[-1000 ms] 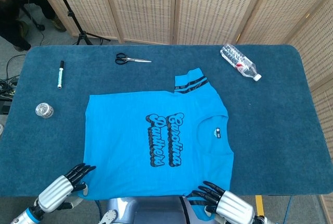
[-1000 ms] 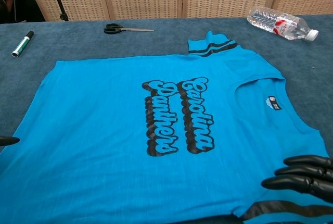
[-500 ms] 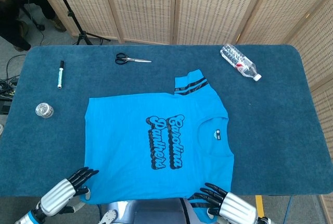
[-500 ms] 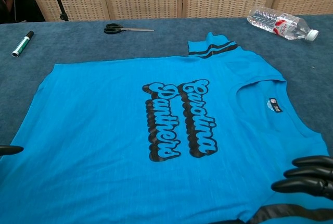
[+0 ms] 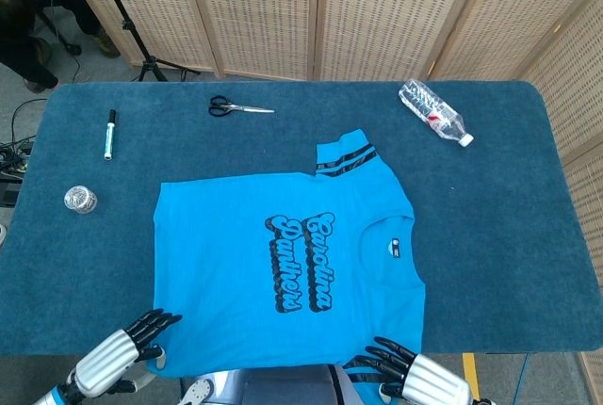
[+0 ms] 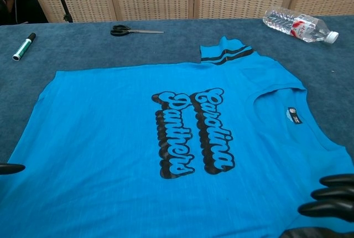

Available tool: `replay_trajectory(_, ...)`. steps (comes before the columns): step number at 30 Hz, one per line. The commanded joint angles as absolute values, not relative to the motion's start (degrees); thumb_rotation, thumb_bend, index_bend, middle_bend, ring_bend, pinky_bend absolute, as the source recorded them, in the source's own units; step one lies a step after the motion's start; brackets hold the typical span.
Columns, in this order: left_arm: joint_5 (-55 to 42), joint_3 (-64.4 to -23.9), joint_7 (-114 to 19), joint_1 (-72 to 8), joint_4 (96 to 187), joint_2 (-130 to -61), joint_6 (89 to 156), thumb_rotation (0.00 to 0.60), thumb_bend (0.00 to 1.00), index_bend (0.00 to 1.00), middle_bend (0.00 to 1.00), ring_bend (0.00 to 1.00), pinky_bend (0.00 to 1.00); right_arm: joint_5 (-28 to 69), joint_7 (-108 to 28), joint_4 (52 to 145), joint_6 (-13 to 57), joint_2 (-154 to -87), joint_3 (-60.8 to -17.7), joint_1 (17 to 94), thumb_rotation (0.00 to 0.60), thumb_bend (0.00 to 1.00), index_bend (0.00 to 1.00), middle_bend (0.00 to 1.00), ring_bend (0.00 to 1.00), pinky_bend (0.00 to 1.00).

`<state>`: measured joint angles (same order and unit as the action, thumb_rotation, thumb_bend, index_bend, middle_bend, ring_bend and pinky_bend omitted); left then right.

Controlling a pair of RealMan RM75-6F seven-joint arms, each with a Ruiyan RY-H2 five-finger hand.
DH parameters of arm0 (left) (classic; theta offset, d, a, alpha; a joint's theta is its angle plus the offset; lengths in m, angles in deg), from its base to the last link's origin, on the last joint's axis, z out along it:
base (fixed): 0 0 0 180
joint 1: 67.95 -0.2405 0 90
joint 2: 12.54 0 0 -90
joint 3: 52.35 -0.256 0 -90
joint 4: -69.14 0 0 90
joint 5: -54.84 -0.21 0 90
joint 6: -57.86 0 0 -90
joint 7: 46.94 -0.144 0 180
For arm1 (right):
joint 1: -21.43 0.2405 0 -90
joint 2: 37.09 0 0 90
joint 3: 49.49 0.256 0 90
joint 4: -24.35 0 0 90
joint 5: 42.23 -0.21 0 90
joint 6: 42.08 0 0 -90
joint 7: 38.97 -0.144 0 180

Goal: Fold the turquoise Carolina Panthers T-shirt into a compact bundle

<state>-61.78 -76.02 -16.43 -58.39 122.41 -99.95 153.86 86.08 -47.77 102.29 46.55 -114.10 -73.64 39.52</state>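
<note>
Flat slubby-knit T-shirt [image 5: 283, 268]; napped carpet table [image 5: 509, 235].

**Both hands sitting low at the frame's bottom edge**

In the head view, the left hand [image 5: 141, 332] is showing at the lower left of the frame, its black fingers [image 5: 158, 320] lying spread and pointing up and to the right, with the silver forearm running off toward the bottom left corner. The right hand [image 5: 388, 365] is sitting at the bottom edge, right of centre, fingers apart and pointing up-left, its silver wrist trailing to the lower right. In the chest view, only one dark fingertip of the left hand [image 6: 11, 168] is poking in at the left edge, while the right hand's fingers [image 6: 332, 195] are reaching in from the lower right corner, stacked and pointing left.
</note>
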Motion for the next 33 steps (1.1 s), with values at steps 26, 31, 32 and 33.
replay_trajectory(26, -56.6, -70.9, -18.7, -57.0, 131.3, -96.2, 153.0, 0.6, 0.48, 0.82, 0.0, 0.0, 0.0, 79.7, -52.5, 107.7, 46.4, -112.2, -68.1, 41.5, 0.6, 0.61, 0.66, 0.08, 0.0, 0.0)
replay_trajectory(31, -54.2, -68.5, -19.1, -55.7, 133.9, -95.2, 151.2, 0.6, 0.48, 0.82, 0.0, 0.0, 0.0, 75.8, -54.8, 109.2, 44.5, -111.8, -65.6, 42.9, 0.6, 0.61, 0.66, 0.08, 0.0, 0.0)
replay_trajectory(32, -53.7, -67.9, -19.3, -55.4, 134.6, -94.9, 150.6, 0.6, 0.48, 0.82, 0.0, 0.0, 0.0, 75.0, -55.1, 109.5, 44.1, -111.7, -64.9, 43.2, 0.6, 0.61, 0.66, 0.08, 0.0, 0.0)
replay_trajectory(33, -52.9, -67.1, -19.8, -55.0, 135.6, -94.6, 150.0, 0.6, 0.48, 0.82, 0.0, 0.0, 0.0, 74.0, -55.5, 109.8, 43.7, -111.7, -64.1, 43.6, 0.6, 0.61, 0.66, 0.08, 0.0, 0.0)
